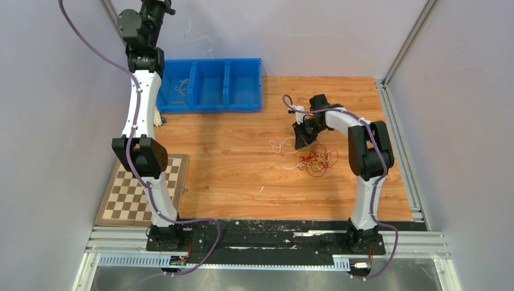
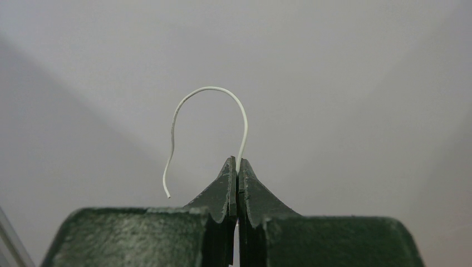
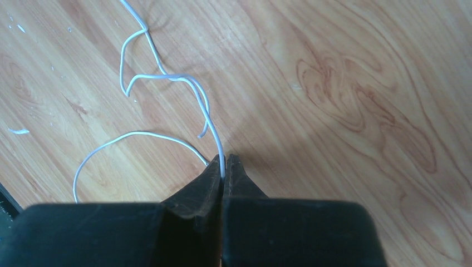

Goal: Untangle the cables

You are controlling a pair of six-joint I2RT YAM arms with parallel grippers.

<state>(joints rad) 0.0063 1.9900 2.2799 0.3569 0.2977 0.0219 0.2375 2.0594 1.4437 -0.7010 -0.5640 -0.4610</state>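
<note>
The left fingers (image 2: 221,192) were pressed tight together on one white cable (image 2: 211,89). Its free end curved up from the tips in a hook and drooped to one side against the bare grey wall (image 2: 362,83). In the top view that arm stood raised well above the blue bin (image 1: 212,108), beyond its left end, with the thin white strand dangling over the bin's back edge. The right fingers (image 3: 203,192) were also closed, pinching a second white cable (image 3: 217,139) close over the wooden worktop (image 3: 345,83). That cable ran away from the tips and crossed other white loops lying flat on the wood. The main tangle of cables (image 1: 315,161), red, yellow-orange and white, lay on the worktop well to the right of the bin and nearer the arm bases. It sat just beside the right fingers, and white loops trailed from the side of it that faced the bin. A few tan strands (image 1: 180,88) lay in the bin's left compartment. A chessboard (image 1: 130,194) sat well in front of the bin's left end, at the worktop's edge.
</note>
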